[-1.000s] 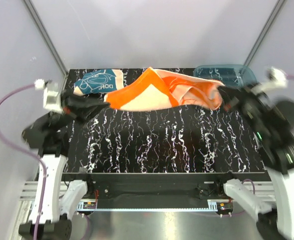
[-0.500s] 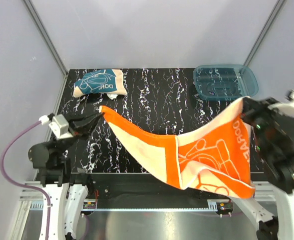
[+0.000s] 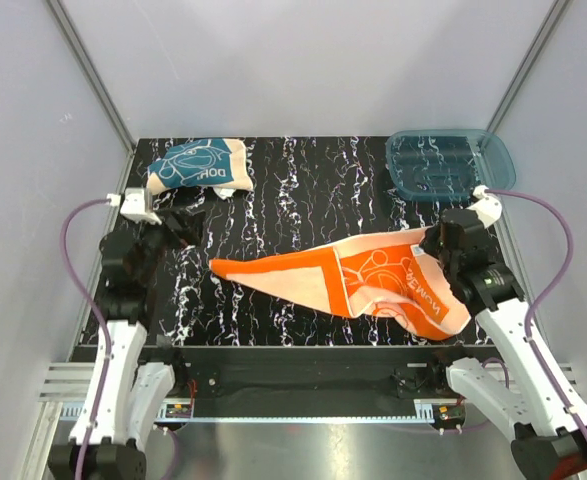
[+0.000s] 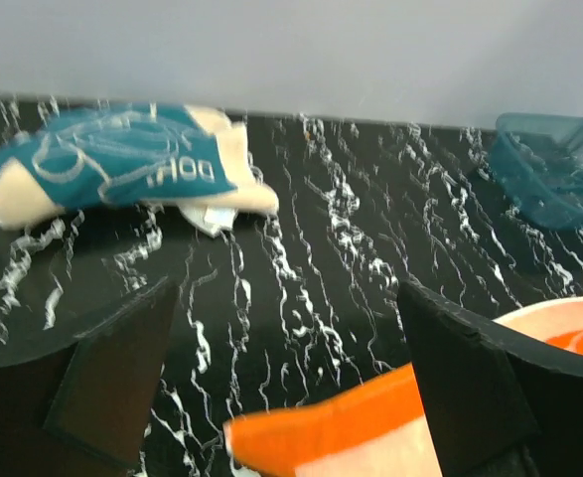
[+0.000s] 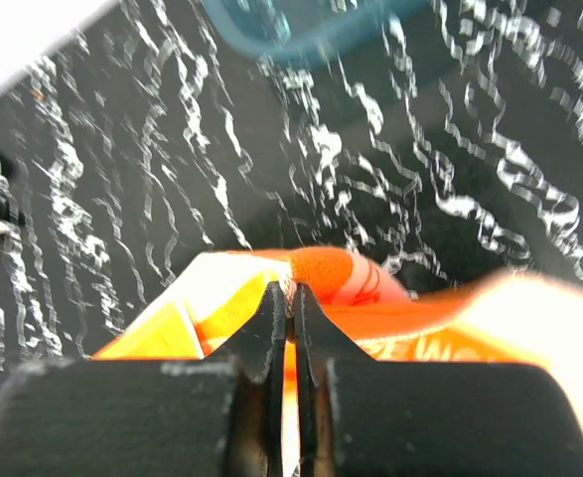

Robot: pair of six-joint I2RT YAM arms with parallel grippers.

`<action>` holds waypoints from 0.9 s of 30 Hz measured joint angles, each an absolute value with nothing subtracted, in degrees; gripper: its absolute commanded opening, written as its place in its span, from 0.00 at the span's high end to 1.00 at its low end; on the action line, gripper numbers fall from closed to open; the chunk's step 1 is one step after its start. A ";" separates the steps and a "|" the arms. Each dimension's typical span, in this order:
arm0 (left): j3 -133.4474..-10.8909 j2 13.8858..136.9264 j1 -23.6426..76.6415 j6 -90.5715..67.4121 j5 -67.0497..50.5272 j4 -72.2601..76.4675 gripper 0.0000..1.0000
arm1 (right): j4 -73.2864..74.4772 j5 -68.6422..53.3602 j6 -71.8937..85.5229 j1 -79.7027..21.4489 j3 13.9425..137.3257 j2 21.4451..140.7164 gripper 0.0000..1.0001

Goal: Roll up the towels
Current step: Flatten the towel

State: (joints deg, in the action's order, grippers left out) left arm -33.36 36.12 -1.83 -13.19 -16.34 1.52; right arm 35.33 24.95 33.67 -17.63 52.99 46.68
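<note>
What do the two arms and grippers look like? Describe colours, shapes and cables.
Both the left arm and right arm have white lower links and black joints and wrists. A purple cable loops from a small white block at each wrist down toward the base. The left gripper and right gripper have matte black, flat wedge-shaped fingers.

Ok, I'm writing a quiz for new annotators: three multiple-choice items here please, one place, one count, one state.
1. On the table, the teal towel lies at the: A far left corner; B near right corner; C middle.
2. Towels in view: A one; B two; C three.
3. Jaws of the right gripper: A open, empty; B shut on the teal towel; C shut on the orange towel.
Key: 1 A, bunched at the far left edge; 2 B, one teal, one orange; 3 C, its wrist view shows them pinching orange cloth.
</note>
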 measured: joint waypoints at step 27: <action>-100.79 122.32 52.80 -30.70 5.93 -41.76 0.15 | 31.09 22.94 35.46 -17.45 49.17 60.42 1.00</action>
State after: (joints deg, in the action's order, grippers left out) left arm -100.79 122.32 52.80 -30.70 5.93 -41.76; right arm 31.09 22.94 35.46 -17.45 49.17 60.42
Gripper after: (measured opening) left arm 0.872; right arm 0.029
